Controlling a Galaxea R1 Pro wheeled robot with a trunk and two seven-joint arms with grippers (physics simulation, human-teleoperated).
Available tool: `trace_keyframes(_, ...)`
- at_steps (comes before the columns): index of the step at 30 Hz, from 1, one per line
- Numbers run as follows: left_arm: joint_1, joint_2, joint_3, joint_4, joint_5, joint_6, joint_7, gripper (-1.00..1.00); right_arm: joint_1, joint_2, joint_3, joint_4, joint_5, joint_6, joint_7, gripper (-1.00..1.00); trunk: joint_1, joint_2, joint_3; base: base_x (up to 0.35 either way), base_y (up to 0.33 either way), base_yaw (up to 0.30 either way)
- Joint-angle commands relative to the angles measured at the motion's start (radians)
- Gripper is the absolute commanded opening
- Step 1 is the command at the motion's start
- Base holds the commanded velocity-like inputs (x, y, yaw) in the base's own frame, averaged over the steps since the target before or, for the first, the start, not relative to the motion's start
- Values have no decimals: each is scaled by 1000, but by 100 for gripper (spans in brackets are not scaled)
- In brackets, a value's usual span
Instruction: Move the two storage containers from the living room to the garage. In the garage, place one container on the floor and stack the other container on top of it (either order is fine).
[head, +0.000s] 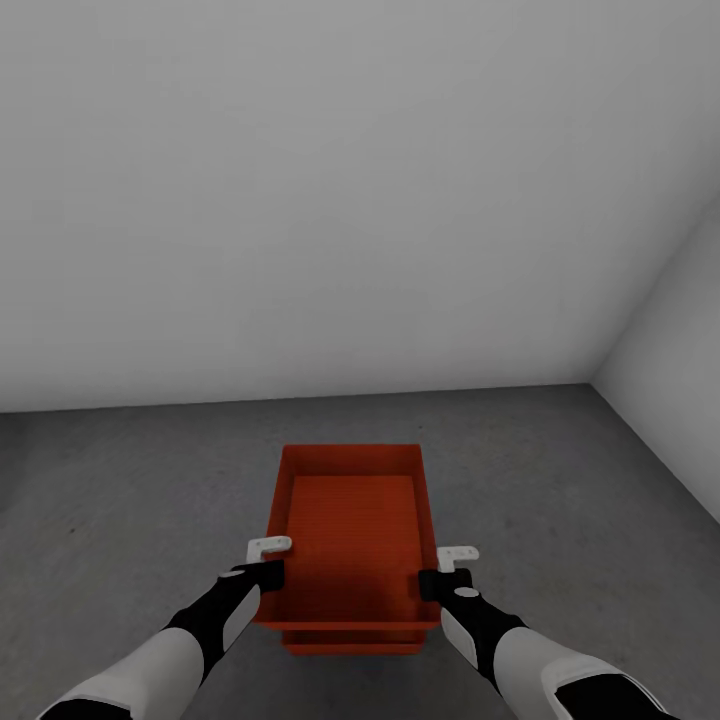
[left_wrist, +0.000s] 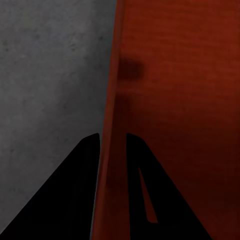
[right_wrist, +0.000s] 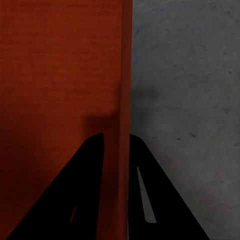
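Both pincers are clamped on the bin's long walls, the left pincer on its left rim and the right pincer on the opposite rim, near the end closest to the robot. The left wrist view has one finger outside the red wall and the other inside, wall pinched between; the right wrist view mirrors it, a finger on the bin's inner side. The bin sits over the concrete floor, close to a white wall, and under its near edge a second red rim peeks out, so it looks to be going onto the other bin. Whether it has seated I can't tell. Empty and open-topped, it should be light; thin plastic walls may flex and slip under a pinch, so a matched two-sided hold at the rims looks the sound choice, keeping it level.
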Motion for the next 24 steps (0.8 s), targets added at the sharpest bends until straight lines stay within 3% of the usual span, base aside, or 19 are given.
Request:
trace_keyframes(1,-1,0,18,-51,-14,-2,97,-100,0,0,4,5,-17,-5,-7,-100,0,0,-1,0,0,0)
trace_keyframes(24,-1,-1,18,-47,-14,-2,98,-100,0,0,4,5,-16,-5,-7,-100,0,0,-1,0,0,0)
